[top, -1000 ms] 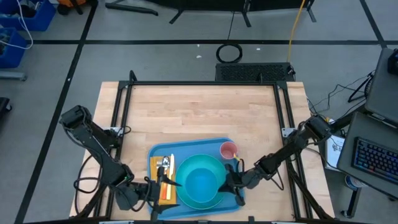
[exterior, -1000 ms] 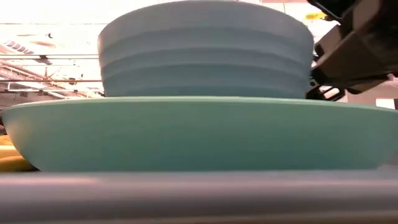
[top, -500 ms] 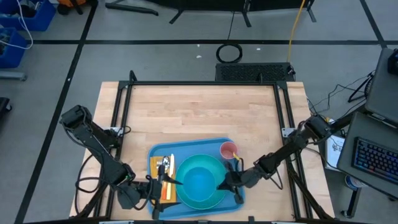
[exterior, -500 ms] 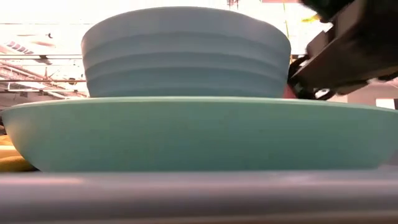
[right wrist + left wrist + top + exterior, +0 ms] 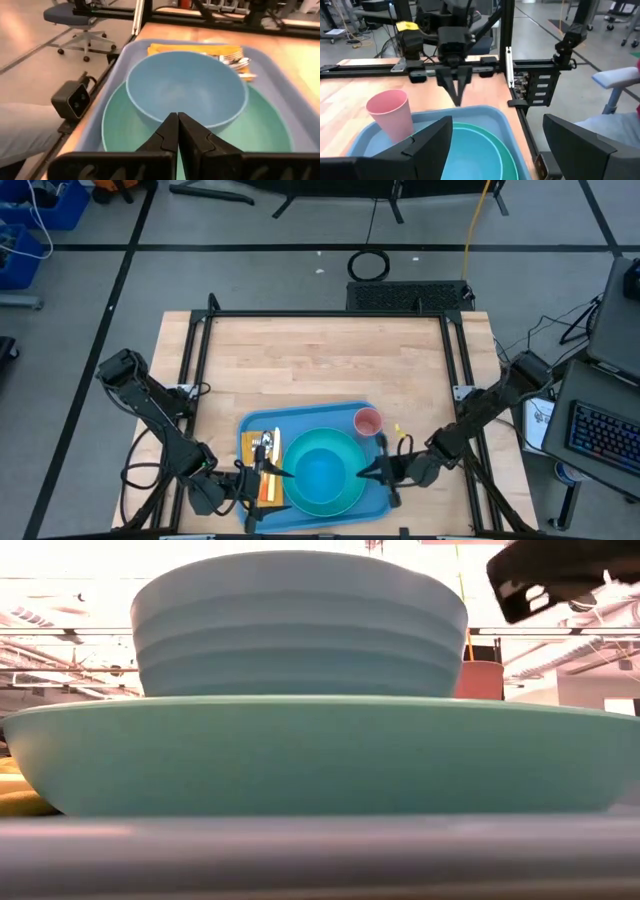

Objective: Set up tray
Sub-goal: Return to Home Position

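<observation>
Tray, a large flat blue plastic rectangle with a low raised rim, lies on the wooden table, spanning the space between the two grippers. The left gripper is raised high at the tray's left end, above a yellow folded napkin that carries metal cutlery. Its jaws are spread wide and hold nothing. Ahead of them stands a round turquoise plate with a pale blue ribbed bowl resting in its centre. The right gripper is at the tray's right side. Its jaws are pressed together and empty, with the tips aimed at the bowl but apart from it. In the low view its dark body shows above the level of the bowl's rim. A pink plastic cup stands upright in the tray's far right corner, near the right jaws but clear of them.
</observation>
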